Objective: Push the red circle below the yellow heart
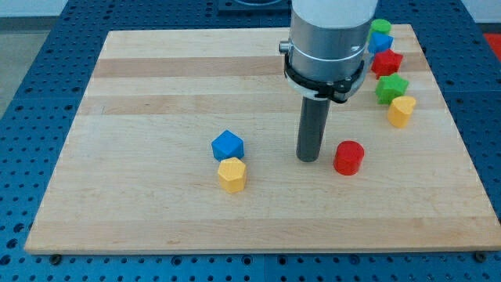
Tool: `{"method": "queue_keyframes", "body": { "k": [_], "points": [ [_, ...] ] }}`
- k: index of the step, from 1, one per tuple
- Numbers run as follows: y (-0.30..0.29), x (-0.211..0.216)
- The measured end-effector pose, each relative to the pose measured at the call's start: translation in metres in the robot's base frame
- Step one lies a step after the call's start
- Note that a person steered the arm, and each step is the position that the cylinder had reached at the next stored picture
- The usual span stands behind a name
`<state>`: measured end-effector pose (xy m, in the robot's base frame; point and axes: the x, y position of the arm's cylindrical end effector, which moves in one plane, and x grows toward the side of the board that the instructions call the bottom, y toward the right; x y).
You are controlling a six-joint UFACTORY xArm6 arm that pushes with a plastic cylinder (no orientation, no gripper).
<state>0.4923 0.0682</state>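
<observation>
The red circle point(348, 157) is a short red cylinder on the wooden board, right of centre. The yellow heart point(401, 110) lies up and to the right of it, near the board's right edge. My tip point(308, 159) stands on the board just left of the red circle, with a small gap between them. The rod hangs from the grey arm body at the view's top.
A green star point(391, 88), a red star point(386, 63), a blue block point(380, 42) and a green block point(381, 27) line up above the yellow heart. A blue cube point(227, 145) and a yellow hexagon point(232, 174) sit left of centre.
</observation>
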Motion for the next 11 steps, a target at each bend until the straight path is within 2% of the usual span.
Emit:
{"method": "queue_keyframes", "body": {
  "k": [1,3,5,11],
  "points": [
    [0.026,0.000],
    [0.075,0.038],
    [0.093,0.081],
    [0.124,0.028]
  ]
}}
